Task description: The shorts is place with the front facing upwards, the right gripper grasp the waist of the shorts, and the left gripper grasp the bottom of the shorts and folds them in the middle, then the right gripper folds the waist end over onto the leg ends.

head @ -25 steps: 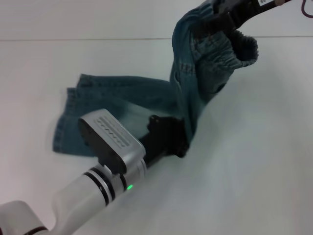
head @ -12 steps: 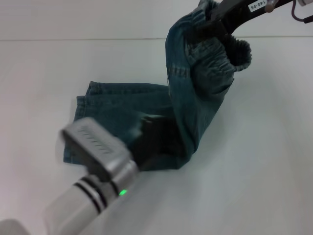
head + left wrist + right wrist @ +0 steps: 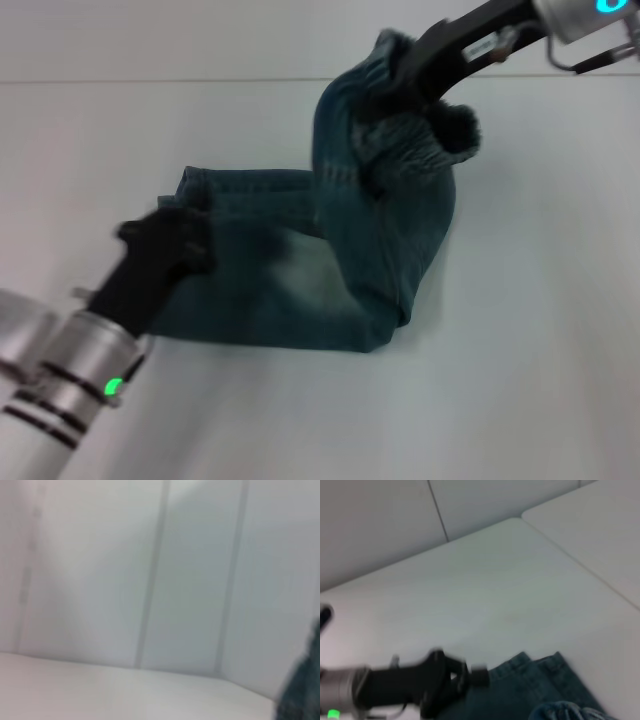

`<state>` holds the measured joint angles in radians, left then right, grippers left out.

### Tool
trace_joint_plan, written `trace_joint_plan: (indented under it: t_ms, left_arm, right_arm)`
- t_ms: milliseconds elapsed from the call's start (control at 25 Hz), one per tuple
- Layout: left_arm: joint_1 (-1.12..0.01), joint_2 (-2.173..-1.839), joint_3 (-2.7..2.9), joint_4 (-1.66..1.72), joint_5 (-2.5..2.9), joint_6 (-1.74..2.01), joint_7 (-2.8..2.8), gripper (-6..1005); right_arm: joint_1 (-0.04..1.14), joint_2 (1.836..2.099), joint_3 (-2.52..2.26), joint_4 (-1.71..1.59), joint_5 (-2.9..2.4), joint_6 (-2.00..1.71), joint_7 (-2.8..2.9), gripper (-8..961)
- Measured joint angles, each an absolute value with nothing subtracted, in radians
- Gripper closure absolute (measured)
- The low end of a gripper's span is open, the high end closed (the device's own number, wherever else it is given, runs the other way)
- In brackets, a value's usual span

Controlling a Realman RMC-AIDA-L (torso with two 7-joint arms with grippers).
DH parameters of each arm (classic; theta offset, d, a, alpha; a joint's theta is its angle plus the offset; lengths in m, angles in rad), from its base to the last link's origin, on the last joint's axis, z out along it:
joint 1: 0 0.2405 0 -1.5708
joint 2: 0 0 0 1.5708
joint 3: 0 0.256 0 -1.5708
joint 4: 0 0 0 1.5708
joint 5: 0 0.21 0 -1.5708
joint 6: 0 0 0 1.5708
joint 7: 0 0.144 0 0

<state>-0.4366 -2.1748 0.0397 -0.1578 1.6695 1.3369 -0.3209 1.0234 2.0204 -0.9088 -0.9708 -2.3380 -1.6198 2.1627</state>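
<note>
Head view frames are smeared around the left gripper (image 3: 165, 245), so its fingertips cannot be separated from the denim beneath them; whether it is parted or pinched cannot be told. The left wrist view is given over to a pale wall and table (image 3: 100, 685), with only a dark sliver of the shorts (image 3: 305, 685) caught at its 4 o'clock edge. In the right wrist view the right arm's own fingers are not shown; the left gripper (image 3: 470, 676) is seen farther off, at the leg ends (image 3: 535, 662), though contact cannot be confirmed.

In the head view the shorts (image 3: 300, 290) are spread across the middle of the table (image 3: 520, 380), with the leg ends (image 3: 195, 185) lying flat toward 9 o'clock. The left arm is stretched in from 8 o'clock, low over the cloth. The right gripper (image 3: 400, 85) is reached in from 1 o'clock, angled downward, and is clamped on the waist of the shorts (image 3: 420, 140), which is held raised above the table while the fabric below it hangs to a fold at 5 o'clock.
</note>
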Motion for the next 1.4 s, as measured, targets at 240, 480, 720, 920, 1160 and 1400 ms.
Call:
trace_joint_plan:
  t_ms: [240, 480, 720, 920, 1160, 1400]
  left_arm:
    - [-0.366, -2.172, -0.103, -0.110, 1.669, 1.408, -0.346, 940]
    - [-0.319, -2.172, -0.184, -0.084, 1.667, 1.420, -0.347, 932]
    - [-0.286, -2.173, -0.191, -0.068, 1.669, 1.426, -0.357, 925]
    - [-0.279, -2.175, -0.189, -0.068, 1.675, 1.423, -0.357, 918]
    - [-0.277, -2.175, -0.175, -0.071, 1.679, 1.419, -0.358, 911]
    - [-0.277, -2.172, -0.104, -0.043, 1.681, 1.427, -0.439, 903]
  right_arm:
    - [1.091, 2.056, -1.036, -0.859, -2.348, -1.553, 2.105, 866]
    - [1.169, 2.095, -1.170, -0.750, -2.342, -1.464, 2.063, 841]
    - [1.261, 2.097, -1.197, -0.577, -2.309, -1.370, 2.049, 815]
    - [1.266, 2.099, -1.204, -0.585, -2.261, -1.383, 2.035, 794]
    - [1.251, 2.095, -1.196, -0.600, -2.248, -1.401, 2.041, 636]
    - [1.084, 2.089, -1.176, -0.782, -2.174, -1.462, 2.067, 243]
